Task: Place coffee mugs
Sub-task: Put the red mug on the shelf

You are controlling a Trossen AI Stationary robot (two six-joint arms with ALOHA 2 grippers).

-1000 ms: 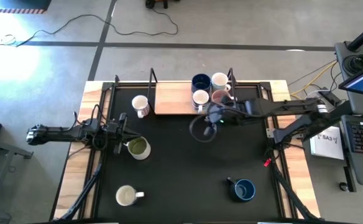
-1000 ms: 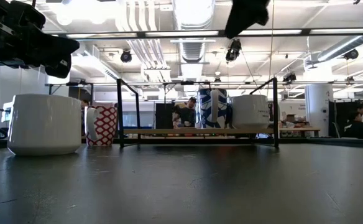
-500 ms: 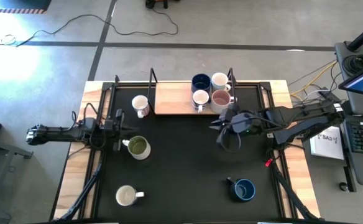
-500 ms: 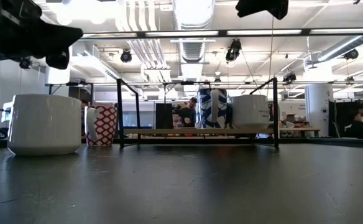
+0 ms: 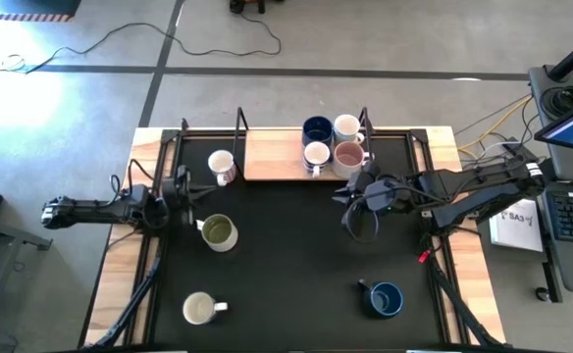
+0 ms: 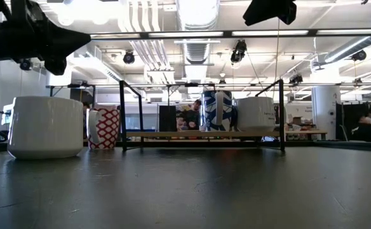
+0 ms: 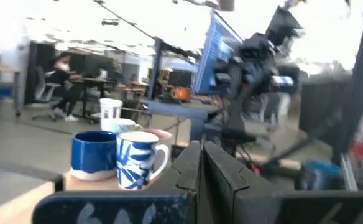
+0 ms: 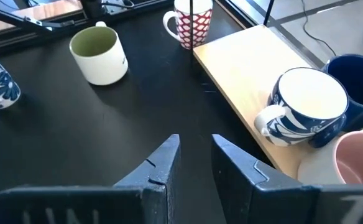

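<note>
Our right gripper [image 5: 350, 199] hangs above the black table [image 5: 296, 265], just off the near right corner of the wooden board [image 5: 272, 155], with its fingers [image 8: 163, 163] set narrowly apart and nothing between them. Closest to it, on the board's right end, we see four mugs bunched together: a pinkish mug [image 5: 348, 155], a white mug with blue print [image 5: 316, 154], a dark blue mug [image 5: 317, 128] and a plain white mug [image 5: 346, 126] at the back right corner.

Our left gripper [image 5: 182, 191] is raised near the table's left edge, its fingers [image 7: 197, 163] pressed together and empty. Just beside it sits the mug with the olive-green inside [image 5: 217, 232], and beyond it, off the board's left end, the white mug with red print [image 5: 222, 166].

Toward the table's front edge we find a cream mug [image 5: 200, 309] at the left and another dark blue mug [image 5: 385, 298] at the right.
</note>
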